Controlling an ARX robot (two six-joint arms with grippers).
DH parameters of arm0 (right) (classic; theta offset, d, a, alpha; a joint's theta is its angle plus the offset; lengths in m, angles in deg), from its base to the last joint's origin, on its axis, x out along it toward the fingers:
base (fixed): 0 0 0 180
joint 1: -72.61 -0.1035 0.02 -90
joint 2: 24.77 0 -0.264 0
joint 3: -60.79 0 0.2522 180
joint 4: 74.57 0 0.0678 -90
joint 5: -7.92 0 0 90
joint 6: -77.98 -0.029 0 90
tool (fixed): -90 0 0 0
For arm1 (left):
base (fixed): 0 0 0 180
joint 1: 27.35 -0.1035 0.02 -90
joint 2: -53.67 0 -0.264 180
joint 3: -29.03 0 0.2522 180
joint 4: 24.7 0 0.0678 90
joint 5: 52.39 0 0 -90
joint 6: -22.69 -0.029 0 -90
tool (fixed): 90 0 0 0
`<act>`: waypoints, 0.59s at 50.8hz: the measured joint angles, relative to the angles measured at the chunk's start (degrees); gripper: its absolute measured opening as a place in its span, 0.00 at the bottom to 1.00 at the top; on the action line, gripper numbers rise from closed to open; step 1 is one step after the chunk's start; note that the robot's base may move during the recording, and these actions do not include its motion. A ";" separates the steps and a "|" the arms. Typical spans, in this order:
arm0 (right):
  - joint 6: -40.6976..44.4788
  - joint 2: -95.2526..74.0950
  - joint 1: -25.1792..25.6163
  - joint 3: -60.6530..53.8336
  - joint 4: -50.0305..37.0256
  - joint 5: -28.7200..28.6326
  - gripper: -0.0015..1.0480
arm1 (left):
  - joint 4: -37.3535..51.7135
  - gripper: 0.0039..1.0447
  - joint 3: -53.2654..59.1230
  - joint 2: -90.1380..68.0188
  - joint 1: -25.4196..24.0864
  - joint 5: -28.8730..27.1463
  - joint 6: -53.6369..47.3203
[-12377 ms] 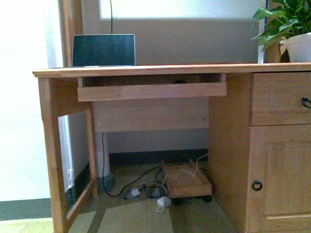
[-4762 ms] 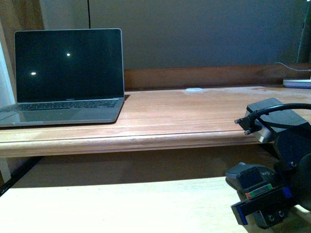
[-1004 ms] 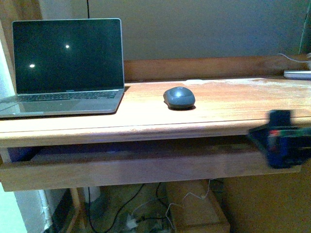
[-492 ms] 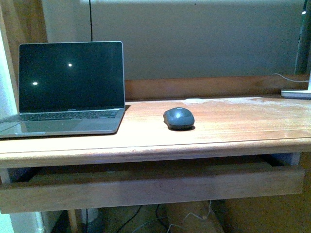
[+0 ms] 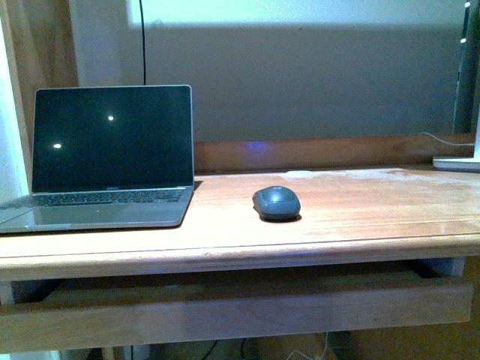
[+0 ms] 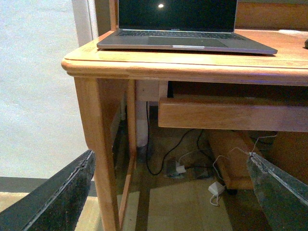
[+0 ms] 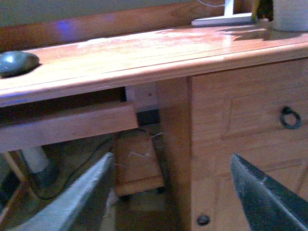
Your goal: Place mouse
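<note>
The dark grey mouse [image 5: 276, 203] lies on the wooden desktop [image 5: 360, 210], to the right of the open laptop [image 5: 105, 161]. It also shows in the right wrist view [image 7: 18, 63] at the desk's far left. Neither arm shows in the front view. My left gripper [image 6: 173, 192] is open and empty, low in front of the desk's left leg [image 6: 101, 159]. My right gripper [image 7: 173, 197] is open and empty, low in front of the desk's right cabinet [image 7: 240, 134].
A pull-out keyboard tray [image 5: 240, 304] sticks out under the desktop. Cables and a small wheeled wooden stand [image 6: 231, 159] lie on the floor under the desk. A white base [image 5: 457, 163] sits at the desk's far right. A drawer ring handle [image 7: 290, 117] is on the cabinet.
The mouse now lies on the desktop; earlier the right gripper held it. The right gripper has left the front view, and that view has shifted slightly.
</note>
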 joint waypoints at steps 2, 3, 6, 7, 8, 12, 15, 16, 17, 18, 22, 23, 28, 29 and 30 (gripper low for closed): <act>1.29 0.00 0.11 0.00 0.02 0.13 0.65 | 0.00 0.93 0.00 0.00 0.00 0.00 0.00; 1.84 -0.04 0.15 0.00 0.04 0.00 0.62 | 0.00 0.93 0.00 0.00 0.00 0.00 0.00; 3.04 -0.09 0.17 0.00 0.04 0.17 0.53 | 0.00 0.93 0.00 0.00 0.00 0.02 0.00; 3.45 -0.09 0.20 0.00 0.04 0.17 0.50 | 0.00 0.93 0.00 0.00 0.00 0.00 0.00; 3.69 -0.09 0.20 0.00 0.04 0.15 0.48 | 0.00 0.93 0.00 0.00 0.00 0.00 0.00; 4.31 -0.02 0.20 0.00 0.02 0.22 0.35 | 0.00 0.93 0.00 0.00 0.00 0.00 0.00; 4.63 -0.02 0.20 0.00 0.04 0.24 0.25 | -0.02 0.93 0.00 0.00 0.00 0.00 0.00; 4.72 -0.02 0.20 0.00 0.04 0.24 0.22 | -0.02 0.93 0.00 0.00 0.00 0.00 0.00; 4.85 -0.02 0.20 0.00 0.04 0.22 0.19 | -0.02 0.93 0.00 0.00 0.00 0.00 0.00; 4.94 -0.02 0.20 0.00 0.04 0.22 0.17 | -0.02 0.93 0.00 0.00 0.00 0.00 0.00; 5.16 -0.02 0.20 0.00 0.04 0.22 0.04 | -0.02 0.93 0.00 0.00 0.00 0.00 0.00; 5.42 -0.02 0.20 0.00 0.04 0.24 0.02 | -0.02 0.93 0.00 0.00 0.00 0.00 0.00; 5.42 -0.02 0.20 0.00 0.04 0.22 0.03 | -0.02 0.93 0.00 0.00 0.00 0.00 0.00; 5.46 -0.02 0.20 0.00 0.04 0.22 0.06 | -0.02 0.93 0.00 0.00 0.00 0.00 0.00; 5.46 -0.02 0.20 0.00 0.04 0.22 0.07 | -0.02 0.93 0.00 0.00 0.00 0.00 0.00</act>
